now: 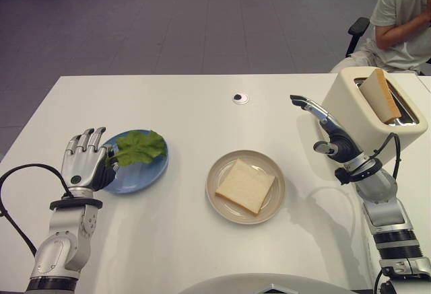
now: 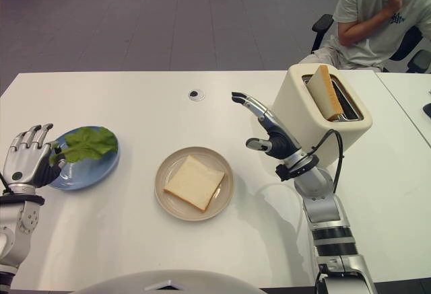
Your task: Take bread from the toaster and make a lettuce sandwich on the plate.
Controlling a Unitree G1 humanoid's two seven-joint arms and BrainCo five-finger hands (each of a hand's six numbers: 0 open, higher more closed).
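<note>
A cream toaster (image 1: 367, 109) stands at the table's right side with one slice of bread (image 1: 382, 95) sticking up from its slot. A second slice (image 1: 246, 186) lies flat on the beige plate (image 1: 222, 205) at the centre. A lettuce leaf (image 1: 140, 147) rests on a blue plate (image 1: 138, 177) to the left. My right hand (image 1: 325, 130) is raised just left of the toaster, fingers stretched out and holding nothing. My left hand (image 1: 84, 161) sits at the blue plate's left rim, fingers extended upward, empty, its thumb close to the leaf's stem.
A small round black-and-white grommet (image 1: 240, 98) is set in the tabletop behind the plates. A black cable (image 1: 394, 147) loops from my right wrist to my forearm. A seated person (image 1: 404, 18) is behind the toaster, beyond the table.
</note>
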